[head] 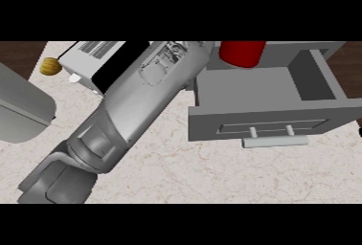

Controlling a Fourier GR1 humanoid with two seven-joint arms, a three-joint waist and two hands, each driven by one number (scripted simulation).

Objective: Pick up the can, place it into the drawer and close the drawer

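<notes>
Across the pale marbled counter (212,172) a grey forearm (127,110) runs diagonally from the lower left to the upper edge, covering part of a white toaster-like appliance (84,57) with dark slots; its hand is hidden, so whether it grips anything cannot be told. Beside the appliance lies a small golden-brown pastry (50,66). At right, the open grey drawer (318,76) (handle toward the viewer) has the red cylindrical can (242,52) at its back edge. No writing is legible.
</notes>
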